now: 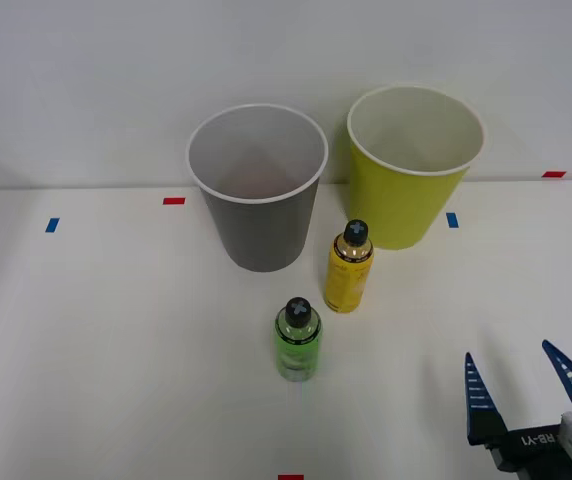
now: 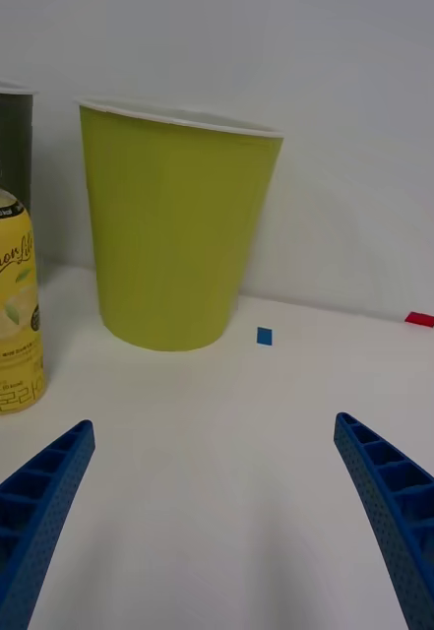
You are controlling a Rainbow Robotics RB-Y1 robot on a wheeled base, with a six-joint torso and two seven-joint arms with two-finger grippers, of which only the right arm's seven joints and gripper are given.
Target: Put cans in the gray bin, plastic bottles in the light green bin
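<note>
Right gripper [image 1: 524, 385]: at the table's near right corner, low over the surface, fingers spread wide apart, grasping nothing. Blue ribbed fingertips [image 2: 49, 472] point toward the far edge. Bare white table [image 1: 116, 350] lies between and ahead of the fingers.

Yellow bottle [image 1: 348, 268]: black cap, gold neck, upright, near the table's middle, ahead and to the left of the gripper and well apart from it. Seen from the wrist it stands outside the left finger's line, label facing the camera.

Green bottle [image 1: 297, 340]: black cap, translucent, upright, just nearer the front edge than the yellow bottle and slightly left of it. The two stand near each other without touching.

Lime bin [image 1: 411, 170]: upright at the far edge, right of centre, white rim, pale inside, mouth open upward. It stands directly behind the open stretch ahead of the gripper. Contents cannot be told.

Gray bin [image 1: 257, 188]: upright at the far edge, centre, white rim, just beside the lime bin with a narrow gap between them. The yellow bottle stands in front of that gap.

Markers: blue tape [image 1: 452, 220] by the lime bin's base; red tape [image 1: 554, 174] at the far right edge; further red and blue tape pieces along the far left.

Open room: the left half of the table and the near right area carry nothing.
</note>
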